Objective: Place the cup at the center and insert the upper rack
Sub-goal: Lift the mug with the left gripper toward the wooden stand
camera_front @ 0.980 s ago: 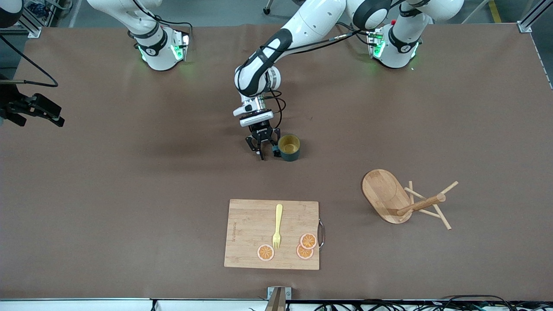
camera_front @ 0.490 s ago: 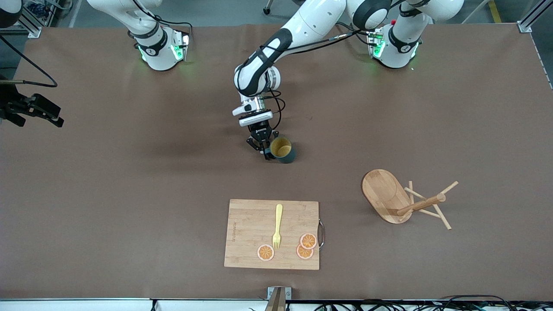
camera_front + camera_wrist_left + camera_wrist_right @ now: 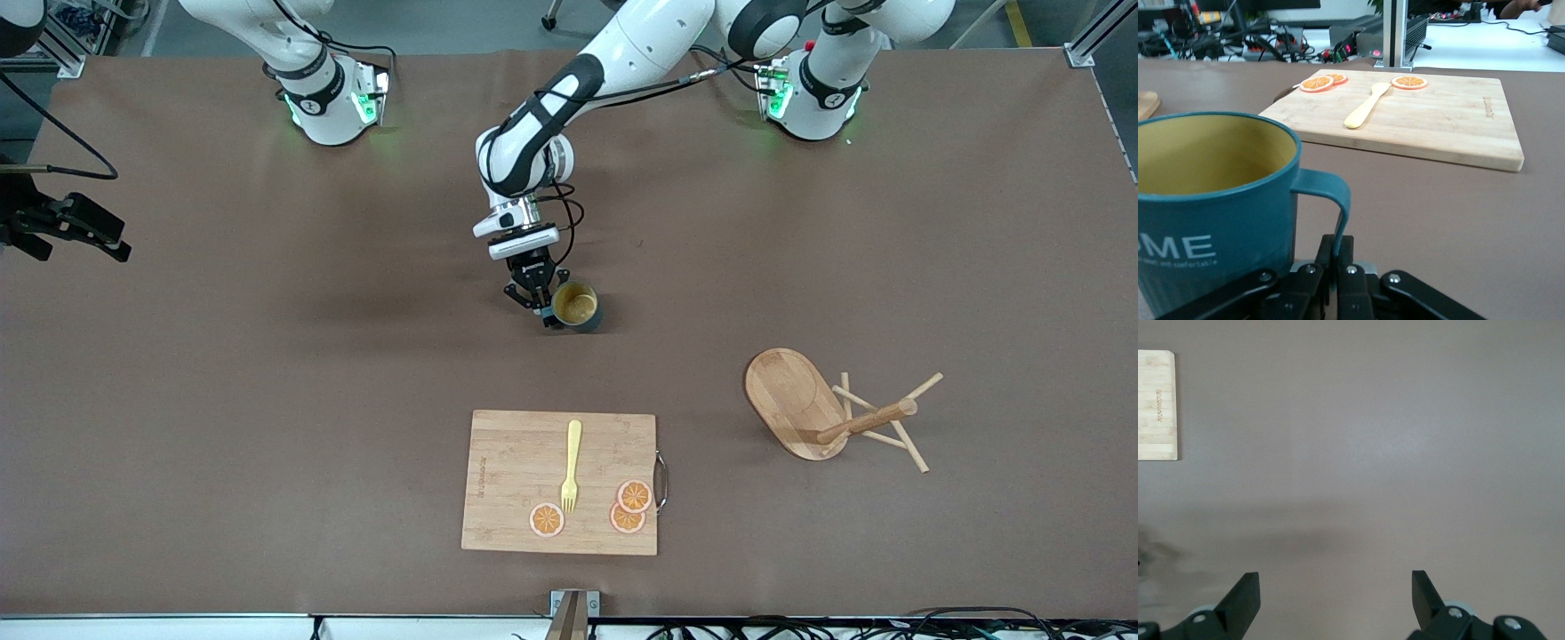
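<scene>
Near the table's middle, the left gripper (image 3: 540, 307) is clamping the cup (image 3: 576, 307) by its handle. Toward the left arm's end, the upper rack (image 3: 831, 411) is lying toppled, untouched. Off at the right arm's end, the right gripper (image 3: 1335, 590) is waiting with jaws wide and empty.

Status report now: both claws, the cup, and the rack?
Left claw shut on cup handle. Right claw open, waiting at its table end. Rack lying tipped over. Nothing blocking.

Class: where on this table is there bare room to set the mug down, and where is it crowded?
Bare: the stretch between the cup and the cutting board, and the right arm's end. Crowded: the board, with fork and orange slices, and around the toppled mug tree.
</scene>
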Robot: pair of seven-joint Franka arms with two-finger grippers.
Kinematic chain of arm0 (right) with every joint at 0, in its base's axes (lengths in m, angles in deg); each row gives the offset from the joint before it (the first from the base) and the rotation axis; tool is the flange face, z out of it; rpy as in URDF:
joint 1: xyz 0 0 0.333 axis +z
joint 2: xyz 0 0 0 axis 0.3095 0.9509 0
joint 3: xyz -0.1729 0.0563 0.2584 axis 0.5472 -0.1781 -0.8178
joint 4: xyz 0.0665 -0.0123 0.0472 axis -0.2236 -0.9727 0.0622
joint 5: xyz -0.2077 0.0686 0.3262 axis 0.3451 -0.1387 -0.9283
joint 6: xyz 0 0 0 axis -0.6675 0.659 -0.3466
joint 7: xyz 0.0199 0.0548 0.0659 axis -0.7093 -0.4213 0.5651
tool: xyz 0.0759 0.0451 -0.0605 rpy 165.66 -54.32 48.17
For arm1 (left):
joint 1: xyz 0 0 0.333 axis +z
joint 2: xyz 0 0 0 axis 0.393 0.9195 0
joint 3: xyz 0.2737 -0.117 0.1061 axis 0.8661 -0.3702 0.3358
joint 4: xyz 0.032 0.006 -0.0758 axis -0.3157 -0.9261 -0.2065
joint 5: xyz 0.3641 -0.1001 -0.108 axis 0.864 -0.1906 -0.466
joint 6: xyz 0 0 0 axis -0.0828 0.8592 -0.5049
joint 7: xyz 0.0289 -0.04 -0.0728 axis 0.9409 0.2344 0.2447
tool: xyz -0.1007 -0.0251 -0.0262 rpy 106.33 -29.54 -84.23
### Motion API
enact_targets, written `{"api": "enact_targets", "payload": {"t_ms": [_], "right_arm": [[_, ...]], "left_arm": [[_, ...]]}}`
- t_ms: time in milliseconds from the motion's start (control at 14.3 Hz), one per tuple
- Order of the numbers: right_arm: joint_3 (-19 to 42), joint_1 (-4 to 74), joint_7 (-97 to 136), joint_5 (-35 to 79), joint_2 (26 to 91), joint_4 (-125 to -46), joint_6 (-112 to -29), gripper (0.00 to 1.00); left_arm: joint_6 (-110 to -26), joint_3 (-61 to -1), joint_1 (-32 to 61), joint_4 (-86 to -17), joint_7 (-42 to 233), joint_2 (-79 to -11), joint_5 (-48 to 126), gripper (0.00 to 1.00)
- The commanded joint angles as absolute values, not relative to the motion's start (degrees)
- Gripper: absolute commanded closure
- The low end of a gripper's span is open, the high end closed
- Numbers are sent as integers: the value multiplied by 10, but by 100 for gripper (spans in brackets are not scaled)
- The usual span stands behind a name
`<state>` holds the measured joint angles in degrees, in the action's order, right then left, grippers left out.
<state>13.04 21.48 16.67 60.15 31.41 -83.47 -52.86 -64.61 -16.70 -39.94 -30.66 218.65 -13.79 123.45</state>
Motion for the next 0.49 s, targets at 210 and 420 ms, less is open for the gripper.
{"api": "enact_targets", "payload": {"t_ms": [210, 420], "right_arm": [[125, 213, 164, 599, 302, -844, -530, 0], [125, 214, 164, 599, 302, -844, -531, 0]], "left_arm": [[-670, -176, -358, -306, 2153, -195, 1105, 100], [-671, -168, -339, -270, 2148, -218, 946, 100]]}}
